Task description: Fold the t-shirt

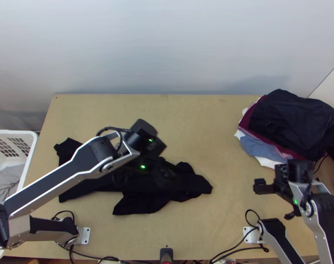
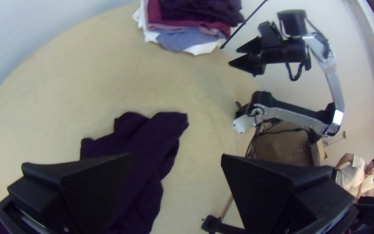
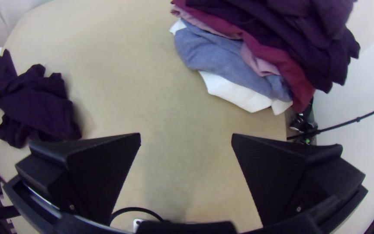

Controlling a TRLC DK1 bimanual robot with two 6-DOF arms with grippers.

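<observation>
A dark T-shirt (image 1: pixel 138 203) lies rumpled across the left side of a wooden table (image 1: pixel 215 127) beneath the left gripper (image 1: pixel 163 176), its jaws spread wide — while the right gripper (image 1: pixel 260 186), jaws also parted, hangs near a stack of clothes (image 1: pixel 290 123) at the table's right.
</observation>
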